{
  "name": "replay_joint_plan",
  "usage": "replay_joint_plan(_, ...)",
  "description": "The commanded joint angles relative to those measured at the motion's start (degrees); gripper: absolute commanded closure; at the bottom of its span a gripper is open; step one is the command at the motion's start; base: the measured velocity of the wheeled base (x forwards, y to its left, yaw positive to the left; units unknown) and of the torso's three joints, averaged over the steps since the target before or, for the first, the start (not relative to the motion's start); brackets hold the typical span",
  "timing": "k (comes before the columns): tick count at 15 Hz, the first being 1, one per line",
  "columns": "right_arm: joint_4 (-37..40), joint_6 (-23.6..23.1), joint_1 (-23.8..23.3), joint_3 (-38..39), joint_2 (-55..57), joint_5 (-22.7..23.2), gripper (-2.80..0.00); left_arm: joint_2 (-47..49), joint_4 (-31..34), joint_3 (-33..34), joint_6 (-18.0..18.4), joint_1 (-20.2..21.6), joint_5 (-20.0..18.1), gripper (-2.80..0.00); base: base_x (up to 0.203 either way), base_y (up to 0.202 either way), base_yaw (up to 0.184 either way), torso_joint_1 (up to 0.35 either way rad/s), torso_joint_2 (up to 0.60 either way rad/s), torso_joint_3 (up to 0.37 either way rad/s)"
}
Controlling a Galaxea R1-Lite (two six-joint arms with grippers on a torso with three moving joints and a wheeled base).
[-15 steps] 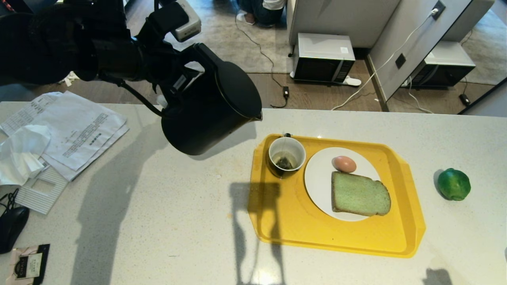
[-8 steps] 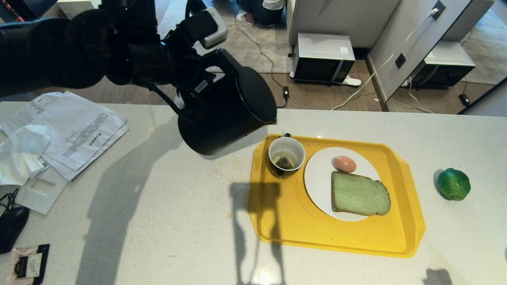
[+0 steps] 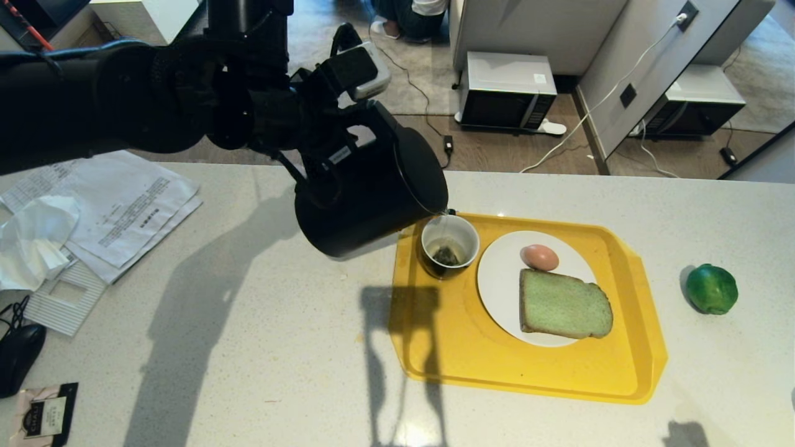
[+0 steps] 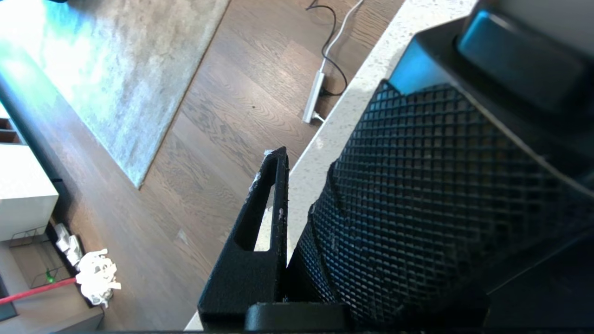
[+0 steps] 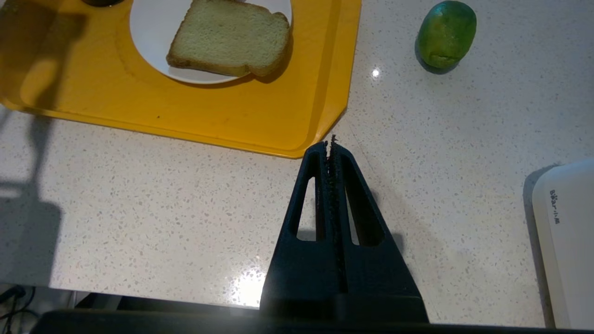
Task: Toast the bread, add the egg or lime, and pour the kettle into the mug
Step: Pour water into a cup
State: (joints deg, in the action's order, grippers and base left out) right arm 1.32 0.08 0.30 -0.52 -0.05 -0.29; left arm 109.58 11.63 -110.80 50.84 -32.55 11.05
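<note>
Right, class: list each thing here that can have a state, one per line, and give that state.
kettle: lifted, tilted, spout over the mug.
mug: upright on the tray, teabag inside.
bread: flat on the plate.
egg: whole, on the plate.
lime: on the counter, off the tray.
left gripper: holding the kettle's handle.
right gripper: fingers shut, empty.

Crowded upper left, open counter at lower centre

The tilted kettle blocks the approach to the mug from the upper left; papers fill the left edge, the tray the centre right, while bare counter lies open between, and around the lime.
</note>
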Motion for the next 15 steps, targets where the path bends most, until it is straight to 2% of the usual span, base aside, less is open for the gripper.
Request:
replay_joint_plan(1, 0.0, 0.0, 0.0, 0.0, 0.0, 0.0, 0.0, 1.2, 0.1, -0.1, 1.4, -1.3, 1.8, 0.0, 0.0, 0.0, 0.0, 0.0, 0.0, 0.0)
replay_joint_plan(5, 0.0, 0.0, 0.0, 0.0, 0.0, 0.0, 0.0, 1.4, 3.4, -0.5, 2.6, -2.3, 4.6, 0.0, 0.0, 0.0, 0.0, 0.0, 0.0, 0.0)
replay_joint_plan(7, 0.0, 0.0, 0.0, 0.0, 0.0, 0.0, 0.0, 1.5, 3.9, -0.7, 3.3, -2.6, 5.0, 0.0, 0.0, 0.0, 0.0, 0.0, 0.0, 0.0)
replay_joint_plan(10, 0.0, 0.0, 0.0, 0.0, 0.0, 0.0, 0.0, 1.5, 3.9, -1.0, 5.1, -3.4, 8.0, 0.0, 0.0, 0.0, 0.0, 0.0, 0.0, 0.0)
replay_joint_plan(15, 0.0, 0.0, 0.0, 0.0, 0.0, 0.0, 0.0, 0.8, 6.1, -1.3, 5.2, -3.7, 8.2, 0.0, 0.0, 0.0, 0.0, 0.0, 0.0, 0.0)
